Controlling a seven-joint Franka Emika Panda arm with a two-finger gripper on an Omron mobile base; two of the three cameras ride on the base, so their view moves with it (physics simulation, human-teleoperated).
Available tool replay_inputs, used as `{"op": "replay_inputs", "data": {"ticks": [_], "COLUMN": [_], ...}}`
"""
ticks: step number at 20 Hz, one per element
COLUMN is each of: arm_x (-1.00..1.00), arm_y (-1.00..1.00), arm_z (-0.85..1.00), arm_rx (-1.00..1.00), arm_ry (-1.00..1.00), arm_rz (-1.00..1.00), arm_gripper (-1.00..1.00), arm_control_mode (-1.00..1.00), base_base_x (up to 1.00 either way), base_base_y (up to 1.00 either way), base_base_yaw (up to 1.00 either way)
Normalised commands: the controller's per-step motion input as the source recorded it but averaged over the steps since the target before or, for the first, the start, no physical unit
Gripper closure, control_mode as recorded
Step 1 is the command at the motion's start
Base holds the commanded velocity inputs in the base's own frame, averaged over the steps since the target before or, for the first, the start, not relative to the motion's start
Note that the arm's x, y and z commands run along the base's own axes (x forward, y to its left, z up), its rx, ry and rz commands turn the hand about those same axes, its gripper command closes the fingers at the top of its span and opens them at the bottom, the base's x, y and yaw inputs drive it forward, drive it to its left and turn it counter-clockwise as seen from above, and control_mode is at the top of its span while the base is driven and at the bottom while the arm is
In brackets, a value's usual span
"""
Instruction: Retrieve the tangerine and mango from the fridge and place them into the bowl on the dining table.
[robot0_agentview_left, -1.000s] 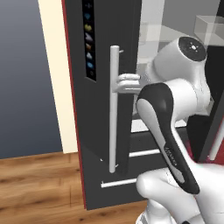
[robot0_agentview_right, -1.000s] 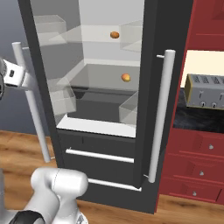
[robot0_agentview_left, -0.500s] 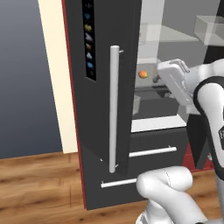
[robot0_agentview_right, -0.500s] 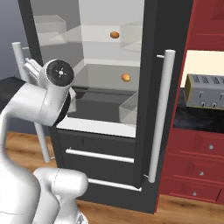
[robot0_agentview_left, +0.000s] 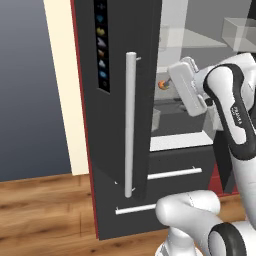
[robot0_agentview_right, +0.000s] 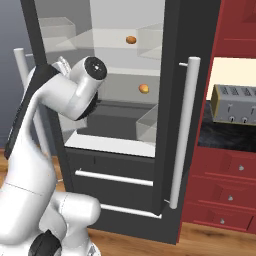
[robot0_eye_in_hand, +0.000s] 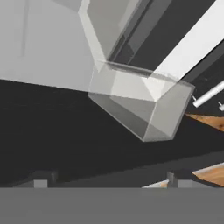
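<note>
Nearest in the hand view: the gripper (robot0_eye_in_hand: 109, 178), its two dark finger tips set wide apart at the bottom edge, nothing between them. Jaws fully spread, nothing held.

Just past the tips the dark inner face of the fridge door is seen, then a clear bin (robot0_eye_in_hand: 140, 105) of pale translucent plastic, tilted in the frame because the hand is rolled. No fruit is seen in that view.

In the left base view the hand is seen reaching past the open door (robot0_agentview_left: 120, 115) with its long bar handle (robot0_agentview_left: 130, 125), toward the fridge (robot0_agentview_right: 167, 100) interior at mid-shelf height.

Further in, two small orange fruits are seen on the pale shelves: a lower fruit (robot0_agentview_right: 143, 89) on the middle shelf, also visible just beside the hand from the left (robot0_agentview_left: 162, 85), and an upper fruit (robot0_agentview_right: 131, 39) one shelf above, toward the back. Which one is the tangerine and which the mango cannot be told at this size.

Beside the fridge, red cabinets (robot0_agentview_right: 225, 195) and a toaster (robot0_agentview_right: 234, 104) on a black counter.

Progress, as judged: door opened, reach under way. Neither fruit grasped or removed. Both pick-ups, the drive to the dining table and both placements into the bowl are left. The lower fruit looks the likelier first target, being closest to the hand.
</note>
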Motion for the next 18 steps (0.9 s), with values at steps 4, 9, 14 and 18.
{"op": "replay_inputs", "data": {"ticks": [4,9,14,18], "arm_x": [0.92,0.78,0.06,-0.88], "arm_y": [0.03,0.37,0.83,0.68], "arm_z": [-0.44,-0.52,-0.23,0.0], "arm_rx": [0.11,0.07,0.0,0.04], "arm_ry": [0.11,0.11,0.08,0.0], "arm_rz": [0.0,0.0,0.0,0.03], "arm_gripper": [-1.0,-1.0,-1.0,-1.0], "arm_control_mode": [-1.0,-1.0,-1.0,-1.0], "base_base_x": [0.0,0.0,0.0,0.0], "base_base_y": [0.0,0.0,0.0,0.0], "base_base_yaw": [0.0,0.0,0.0,0.0]}}
